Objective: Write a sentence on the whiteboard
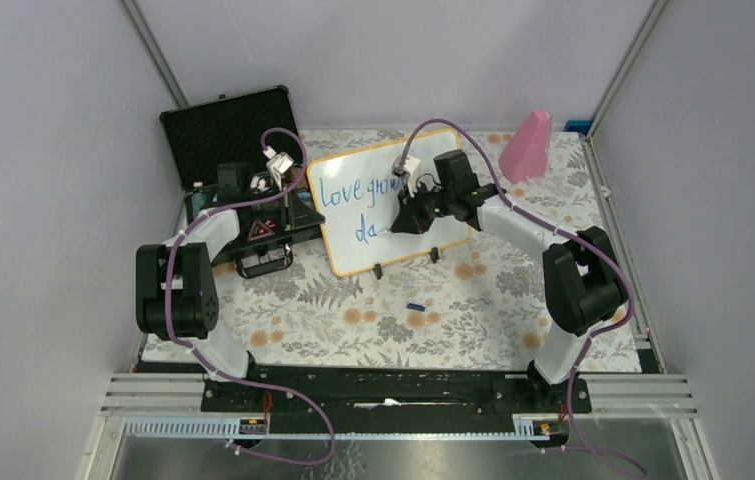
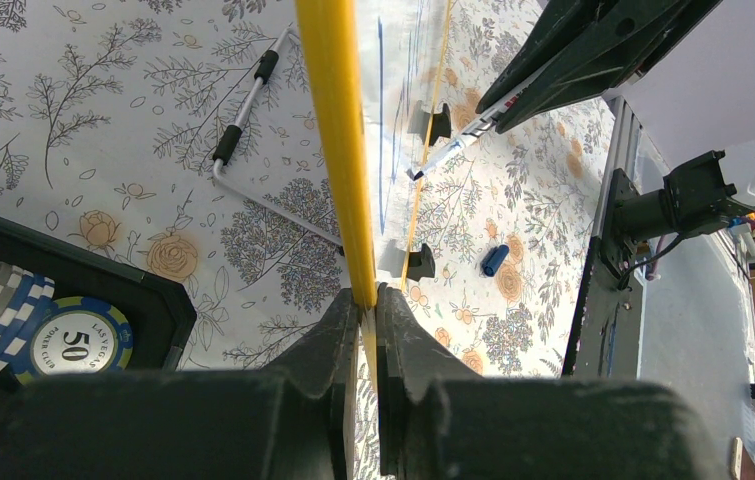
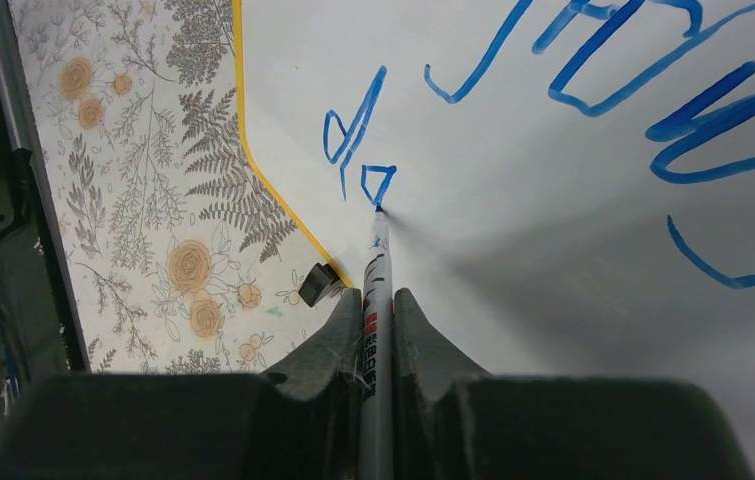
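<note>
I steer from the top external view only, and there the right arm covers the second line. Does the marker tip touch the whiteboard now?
Observer: Yes. The right wrist view shows the marker, clamped in the right gripper, with its tip on the whiteboard at the second blue letter of that line.
Operator: Is the board's left edge really gripped?
Observer: Yes. In the left wrist view the left gripper is shut on the yellow rim.

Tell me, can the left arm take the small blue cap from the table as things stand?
Probably not yet. The left gripper is shut on the rim of the whiteboard, so it must let go first. The cap itself lies uncovered on the table before the board.
</note>
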{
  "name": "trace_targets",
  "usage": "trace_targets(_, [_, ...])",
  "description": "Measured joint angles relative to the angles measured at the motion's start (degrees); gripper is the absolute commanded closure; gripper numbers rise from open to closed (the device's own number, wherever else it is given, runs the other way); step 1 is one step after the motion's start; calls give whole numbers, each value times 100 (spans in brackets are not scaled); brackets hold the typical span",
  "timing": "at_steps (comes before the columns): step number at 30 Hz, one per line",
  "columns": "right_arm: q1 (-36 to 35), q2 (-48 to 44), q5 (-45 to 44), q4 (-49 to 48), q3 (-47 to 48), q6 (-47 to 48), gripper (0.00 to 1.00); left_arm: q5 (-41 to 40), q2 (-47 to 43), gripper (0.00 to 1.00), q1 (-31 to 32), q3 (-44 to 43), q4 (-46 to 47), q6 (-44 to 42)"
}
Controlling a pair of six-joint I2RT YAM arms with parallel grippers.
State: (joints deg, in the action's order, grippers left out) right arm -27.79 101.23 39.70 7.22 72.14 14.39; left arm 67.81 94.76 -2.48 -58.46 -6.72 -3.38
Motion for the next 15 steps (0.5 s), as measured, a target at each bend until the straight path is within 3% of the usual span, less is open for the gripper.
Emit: trace_targets(15, [7,-7,4,424,35,232,100,-15,0,100,0,-4,-11,0])
